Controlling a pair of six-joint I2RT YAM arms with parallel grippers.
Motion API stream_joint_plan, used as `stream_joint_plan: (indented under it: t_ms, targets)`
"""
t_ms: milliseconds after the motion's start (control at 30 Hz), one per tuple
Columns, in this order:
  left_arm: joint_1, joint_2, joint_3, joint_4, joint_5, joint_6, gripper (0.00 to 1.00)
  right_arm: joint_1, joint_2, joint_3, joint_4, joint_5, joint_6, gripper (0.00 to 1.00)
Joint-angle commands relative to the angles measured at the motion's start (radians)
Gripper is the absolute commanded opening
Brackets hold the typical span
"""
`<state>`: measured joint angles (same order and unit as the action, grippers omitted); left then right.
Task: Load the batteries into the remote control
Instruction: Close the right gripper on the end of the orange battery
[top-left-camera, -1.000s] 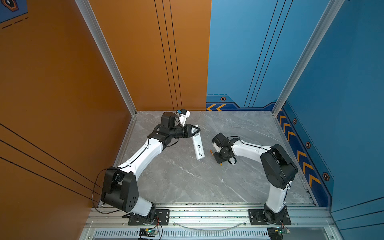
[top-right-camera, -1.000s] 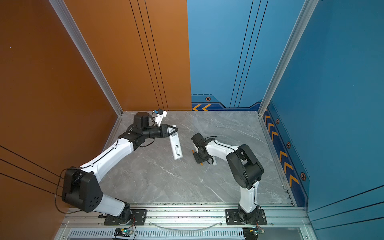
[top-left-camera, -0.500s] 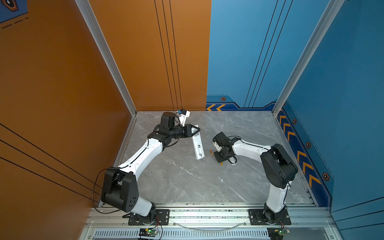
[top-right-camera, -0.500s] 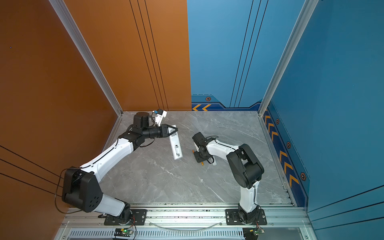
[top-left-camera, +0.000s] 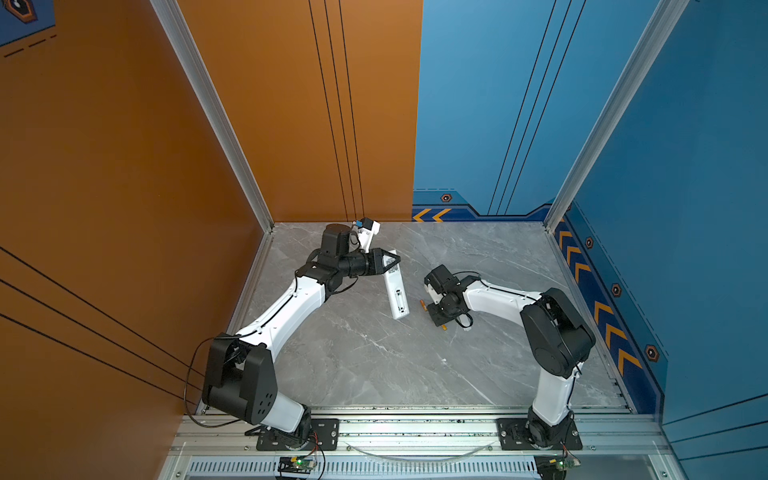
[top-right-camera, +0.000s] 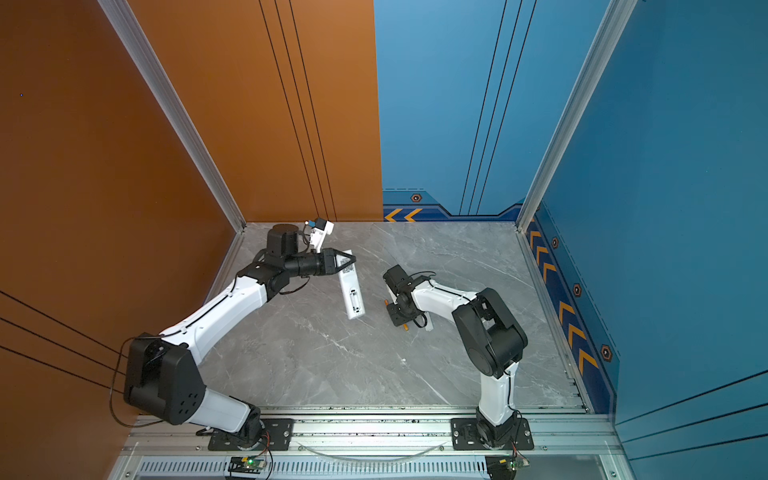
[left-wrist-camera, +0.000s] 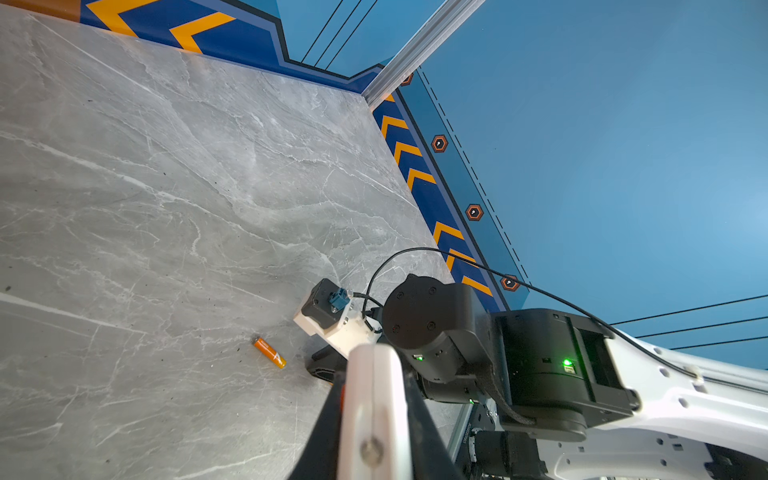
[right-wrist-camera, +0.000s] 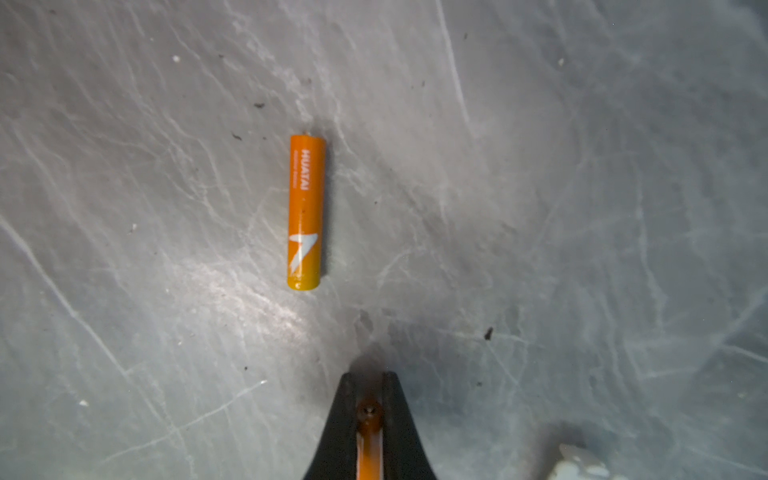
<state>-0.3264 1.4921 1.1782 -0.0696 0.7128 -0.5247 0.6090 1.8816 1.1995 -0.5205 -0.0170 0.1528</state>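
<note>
While the right tool (right-wrist-camera: 368, 399) clamps one battery (right-wrist-camera: 369, 440), the other battery (right-wrist-camera: 305, 212) lies just beyond its tips.

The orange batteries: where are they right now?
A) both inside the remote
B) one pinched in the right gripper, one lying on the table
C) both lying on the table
B: the right gripper is shut on one battery, while the other battery lies loose on the grey table.
</note>
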Motion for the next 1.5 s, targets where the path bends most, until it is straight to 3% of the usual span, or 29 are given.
stream_joint_plan:
  t_ms: [0, 700, 1467]
  targets:
    - [0.010, -0.017, -0.011, 0.028, 0.017, 0.000, 0.00, 0.006, 0.010, -0.019, -0.058, 0.032, -0.021, 0.10]
    - [0.012, -0.032, -0.014, 0.026, 0.010, 0.014, 0.00, -0.013, -0.010, -0.034, -0.113, 0.002, -0.027, 0.18]
    - [0.010, -0.036, -0.017, 0.026, 0.009, 0.018, 0.00, -0.036, -0.032, -0.062, -0.106, -0.044, -0.008, 0.02]
